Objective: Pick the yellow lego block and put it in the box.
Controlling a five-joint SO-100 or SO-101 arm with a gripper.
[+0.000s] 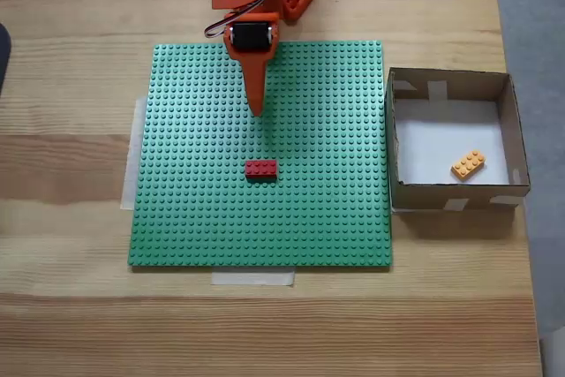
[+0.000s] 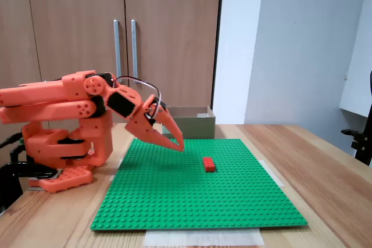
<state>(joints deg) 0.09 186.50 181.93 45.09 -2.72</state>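
Orange 2-finger gripper (image 1: 257,110) is hanging over the green studded square baseplate (image 1: 194,209), tip pointing down toward the plate's middle; side fixed view shows the fingers (image 2: 172,137) lying together w/ nothing between them, tip just above the studs. Small yellow-orange 2x4 studded lego brick (image 1: 468,164) is lying flat on the white floor of the shallow brown cardboard box (image 1: 450,84), near its front-right corner in the top-down fixed view, tilted diagonally. So the task looks done already, judging from where things are sitting.

Risks from here:
- Small red 2x4 lego brick (image 1: 260,168) is sitting on the baseplate just in front of the gripper tip, apart from it. If the arm is treating this as a fresh pick, it's prob. going for the wrong brick, since red is the only 1 on the plate.
- Tip is riding low over the studs. Any sweep fwd w/o lifting is likely catching the studs or shoving the red brick.
- Box is sitting against the baseplate's right edge, walls light cardboard; a low swing toward it is risking a nudge to the wall and shifting the box on the wooden table (image 1: 71,130).
- Reaching back into the box could knock the yellow brick about or drag it out.
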